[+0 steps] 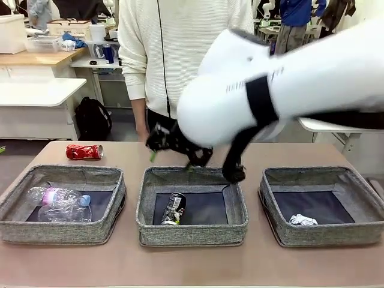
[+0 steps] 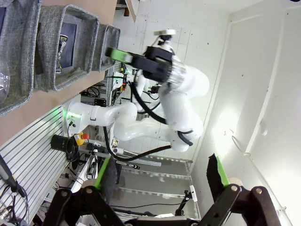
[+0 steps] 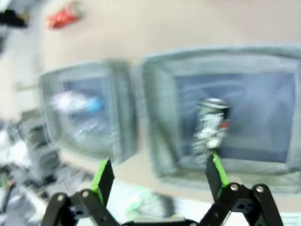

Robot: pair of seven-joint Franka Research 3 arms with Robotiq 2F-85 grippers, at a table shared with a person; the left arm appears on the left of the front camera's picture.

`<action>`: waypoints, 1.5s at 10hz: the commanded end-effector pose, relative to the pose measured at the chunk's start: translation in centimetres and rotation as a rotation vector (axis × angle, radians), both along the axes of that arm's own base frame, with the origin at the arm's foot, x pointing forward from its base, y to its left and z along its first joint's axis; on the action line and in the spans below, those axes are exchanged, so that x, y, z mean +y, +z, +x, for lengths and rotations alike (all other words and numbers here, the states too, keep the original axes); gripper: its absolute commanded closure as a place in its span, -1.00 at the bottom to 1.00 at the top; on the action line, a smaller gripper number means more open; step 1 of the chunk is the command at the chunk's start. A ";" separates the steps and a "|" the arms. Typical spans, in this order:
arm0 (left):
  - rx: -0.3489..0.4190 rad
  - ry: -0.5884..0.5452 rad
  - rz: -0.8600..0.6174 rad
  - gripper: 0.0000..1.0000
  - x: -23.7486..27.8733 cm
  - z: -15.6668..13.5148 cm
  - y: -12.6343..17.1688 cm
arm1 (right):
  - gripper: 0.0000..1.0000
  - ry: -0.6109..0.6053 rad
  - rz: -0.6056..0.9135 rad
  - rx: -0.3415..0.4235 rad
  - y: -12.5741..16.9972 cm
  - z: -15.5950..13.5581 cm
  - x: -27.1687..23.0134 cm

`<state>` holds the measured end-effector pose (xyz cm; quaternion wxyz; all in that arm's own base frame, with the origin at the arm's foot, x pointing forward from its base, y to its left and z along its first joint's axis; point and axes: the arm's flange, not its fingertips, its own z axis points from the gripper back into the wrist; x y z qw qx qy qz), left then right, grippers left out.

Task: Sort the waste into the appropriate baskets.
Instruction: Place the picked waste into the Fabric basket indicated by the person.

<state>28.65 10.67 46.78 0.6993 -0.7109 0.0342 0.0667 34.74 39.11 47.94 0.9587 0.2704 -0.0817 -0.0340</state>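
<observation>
Three shallow square bins of grey woven fabric with dark flat bottoms are sitting in a row on the brown worktop (image 1: 192,264). The left basket (image 1: 18,225) is holding two clear crinkled plastic bottles (image 1: 63,205), one with a blue cap and pink label. The middle basket (image 1: 147,231) is containing a black soda can (image 1: 173,209), lying tilted on the dark floor. The right basket (image 1: 366,225) is holding a small white paper wad (image 1: 303,220). A dented red soda can (image 1: 84,152) is lying on its side on the worktop behind the left basket.

The right end effector (image 3: 160,176) is hanging above the middle basket, green-padded jaws spread apart and empty. The left end effector (image 2: 162,181) is likewise standing wide and empty, off the worktop.
</observation>
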 end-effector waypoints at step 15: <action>-0.021 -0.003 -0.018 -1.00 0.0 -0.1 0.2 | -1.00 -0.203 0.661 0.153 -5.1 -14.0 -39.3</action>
